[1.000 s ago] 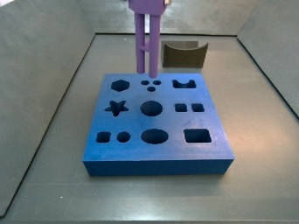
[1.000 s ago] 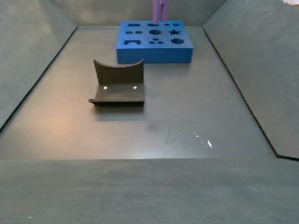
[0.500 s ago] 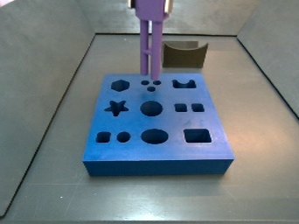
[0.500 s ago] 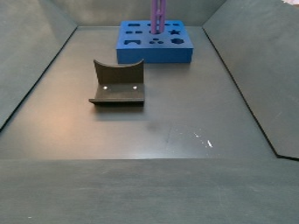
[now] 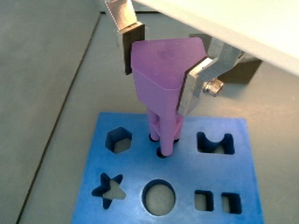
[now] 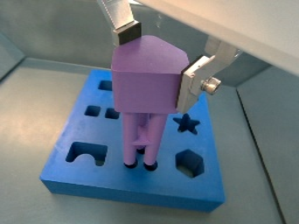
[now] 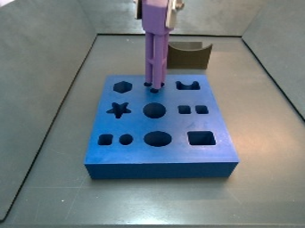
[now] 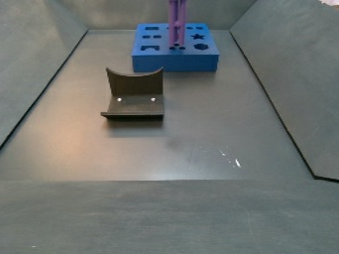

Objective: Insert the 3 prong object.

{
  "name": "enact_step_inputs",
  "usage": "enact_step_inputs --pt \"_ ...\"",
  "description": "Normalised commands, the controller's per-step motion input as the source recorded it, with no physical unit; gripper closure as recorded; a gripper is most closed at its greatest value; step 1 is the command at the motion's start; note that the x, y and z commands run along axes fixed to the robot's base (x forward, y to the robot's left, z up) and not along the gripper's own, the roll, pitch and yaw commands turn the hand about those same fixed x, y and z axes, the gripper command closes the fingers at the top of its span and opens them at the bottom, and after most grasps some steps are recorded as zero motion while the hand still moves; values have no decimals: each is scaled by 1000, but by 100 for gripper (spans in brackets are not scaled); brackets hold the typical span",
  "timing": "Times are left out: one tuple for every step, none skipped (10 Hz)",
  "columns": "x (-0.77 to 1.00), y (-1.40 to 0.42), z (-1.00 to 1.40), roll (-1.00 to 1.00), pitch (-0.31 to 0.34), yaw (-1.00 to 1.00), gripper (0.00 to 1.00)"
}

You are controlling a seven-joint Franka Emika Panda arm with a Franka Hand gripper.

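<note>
Gripper: while it (image 5: 163,63) clamps the 3 prong object (image 5: 162,92), we see prongs meeting holes in the blue block (image 5: 131,189).
Side view: bare floor (image 8: 185,139) around the brown block (image 8: 134,94).

This is a robotics test cell in a lab, not a lived-in room. The smooth grey desk (image 8: 185,149) is boxed in by plain grey panel walls (image 7: 53,18), with bare surfaces all round. On it sits a purpose-made blue foam-like block with cut-out shaped holes (image 7: 161,125): a star, hexagon, circles and squares, like a peg-fitting benchmark. A dark brown curved block (image 8: 134,94) lies apart from it in a side view. The gripper (image 5: 163,63) above the block has flat silver fingers (image 5: 201,74) clamped on a light-purple plastic piece of parallel rods (image 5: 162,83), standing upright with its tips at the block's small holes.
</note>
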Motion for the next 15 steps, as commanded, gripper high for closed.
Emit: enact_step_inputs --pt "0 0 -277 87 11 -203 100" --pt "-6 0 -277 100 19 -83 100" --pt "-14 0 -323 111 34 -154 100" --pt "-46 0 -449 51 0 -123 100" --pt "0 -20 -546 19 0 -157 100" --pt "146 -9 -523 163 19 -289 100" --pt "257 0 -417 297 136 -409 100" --pt "231 0 -363 379 150 -394 100" --pt "194 -34 -460 389 61 -374 100" --pt "143 0 -494 213 0 -234 100" --pt "9 0 -483 0 -156 -71 100" --pt "-69 23 -531 -43 -346 -31 100" --pt "-123 31 -423 -93 -394 -34 100" --pt "-120 46 -377 -114 -417 0 100" --pt "-243 0 -317 -121 -451 0 100"
